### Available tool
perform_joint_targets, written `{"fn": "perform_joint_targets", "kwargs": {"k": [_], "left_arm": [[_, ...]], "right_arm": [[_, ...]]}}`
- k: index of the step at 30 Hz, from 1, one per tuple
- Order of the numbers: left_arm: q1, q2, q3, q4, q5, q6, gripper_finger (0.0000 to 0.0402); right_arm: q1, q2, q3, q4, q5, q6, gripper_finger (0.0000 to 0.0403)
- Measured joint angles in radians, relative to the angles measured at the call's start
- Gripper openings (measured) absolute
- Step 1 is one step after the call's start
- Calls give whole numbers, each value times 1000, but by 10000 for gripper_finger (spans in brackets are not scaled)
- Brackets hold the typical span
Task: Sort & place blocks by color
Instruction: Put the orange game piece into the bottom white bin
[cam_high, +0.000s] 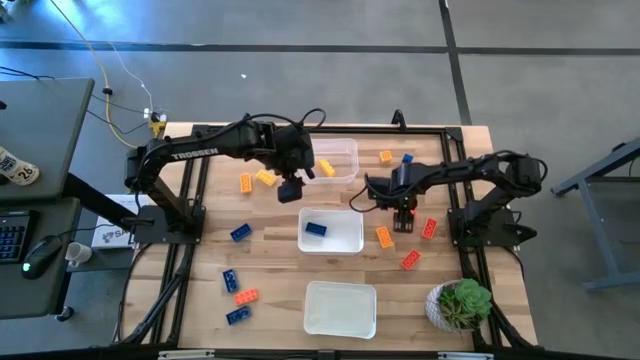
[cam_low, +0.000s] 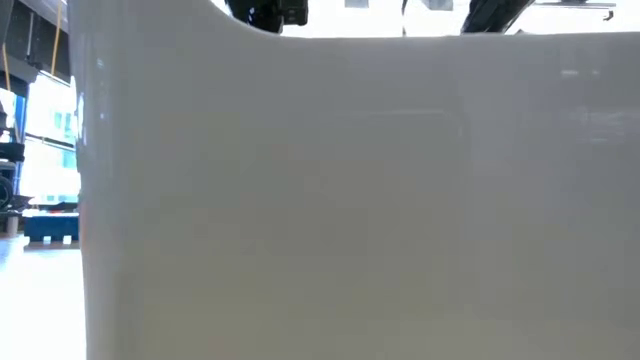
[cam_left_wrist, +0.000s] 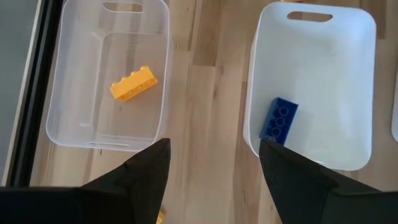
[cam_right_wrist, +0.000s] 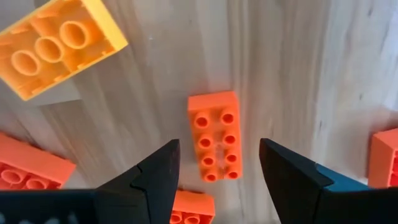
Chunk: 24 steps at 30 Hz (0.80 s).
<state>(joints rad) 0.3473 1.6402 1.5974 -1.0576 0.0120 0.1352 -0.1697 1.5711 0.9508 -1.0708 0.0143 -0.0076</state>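
Note:
My right gripper (cam_right_wrist: 217, 147) points down, open, low over a red block (cam_right_wrist: 214, 127) that lies flat on the wood, studs up, with one finger on either side and not touching it. A yellow block (cam_right_wrist: 59, 46) and other red blocks (cam_right_wrist: 28, 168) lie close by. My left gripper (cam_high: 290, 189) hangs open and empty above the table, between the far tub (cam_high: 345, 150), which holds a yellow block (cam_left_wrist: 132, 83), and the middle tub (cam_high: 350, 240), which holds a blue block (cam_left_wrist: 278, 119).
A third, white tub (cam_high: 340, 308) stands at the near edge with a potted plant (cam_high: 460, 303) at its right. Loose blue, red and yellow blocks (cam_high: 238, 290) lie on the table's left, more (cam_high: 395, 157) at the far right. A tub wall (cam_low: 340, 200) fills the low view.

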Motion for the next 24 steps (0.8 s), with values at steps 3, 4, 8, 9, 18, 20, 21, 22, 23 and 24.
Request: {"fn": "perform_joint_targets", "kwargs": {"k": [3,4,8,9,18,20,21,22,23,24], "left_arm": [[0,0,0,0,0,0,235],[0,0,0,0,0,0,235],[0,0,0,1,1,0,235],[0,0,0,1,2,0,235],[0,0,0,8,2,0,235],[0,1,0,8,2,0,235],[0,1,0,8,2,-1,235],[0,1,0,8,2,-1,235],[0,1,0,8,2,-1,235],[0,1,0,8,2,0,235]], "right_arm": [[-19,0,0,2,-9,6,207],[-23,0,0,-2,-11,8,207],[-22,0,0,-20,-13,8,207],[-22,0,0,-19,-17,4,207],[-28,0,0,6,-14,19,207],[-27,0,0,7,-16,54,207],[-27,1,0,8,-13,55,207],[-26,1,0,8,-1,50,207],[-23,1,0,7,17,46,207],[-20,1,0,7,31,41,207]]}}
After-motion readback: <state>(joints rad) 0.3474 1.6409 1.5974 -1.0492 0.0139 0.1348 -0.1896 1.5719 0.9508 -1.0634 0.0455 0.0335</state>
